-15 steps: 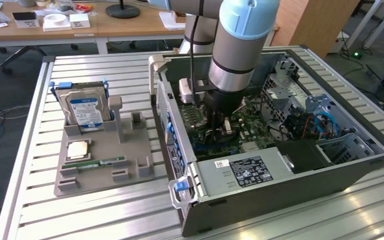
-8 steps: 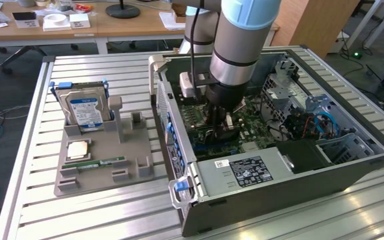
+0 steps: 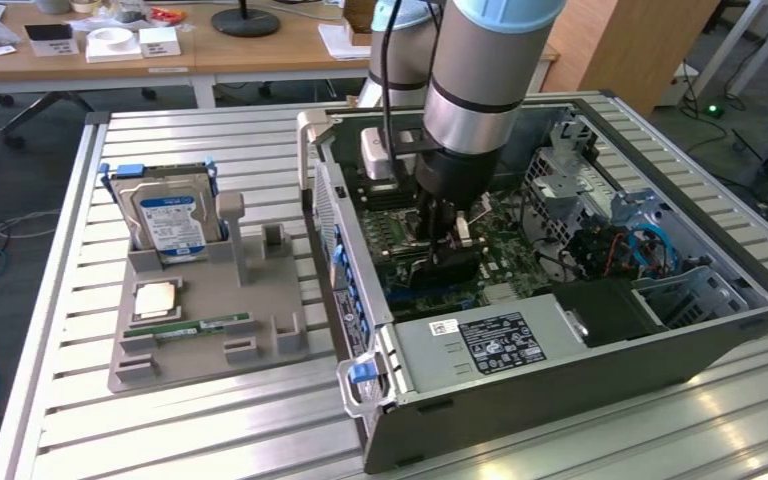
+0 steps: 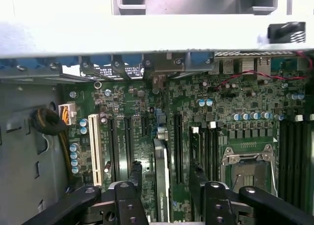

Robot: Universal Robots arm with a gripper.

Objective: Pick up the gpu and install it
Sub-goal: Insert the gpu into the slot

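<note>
- The robot's black two-fingered hand (image 3: 444, 240) is lowered inside the open dark grey computer case (image 3: 704, 345), just above the green motherboard (image 3: 404, 250).
- Seen from the wrist, its fingers (image 4: 135, 178) stand spread on either side of the gpu (image 4: 161, 181), a thin dark card standing on edge in a motherboard slot. Whether the pads touch the card cannot be told.
- The bare silver CPU socket (image 4: 248, 168) lies on the board near the card.
- The case rests on a counter of ribbed aluminium slats (image 3: 197, 430), toward the exterior view's right edge.
- Beside it, toward the exterior view's left, sits a grey plastic parts holder (image 3: 257, 315). A silver hard drive with a blue label (image 3: 171, 222) stands upright at its far end, and a narrow green RAM stick (image 3: 191, 327) lies flat near its front.
- Beyond the counter's far edge are wooden desks (image 3: 244, 50) with small white boxes and papers, a dark floor, and loose cables.
</note>
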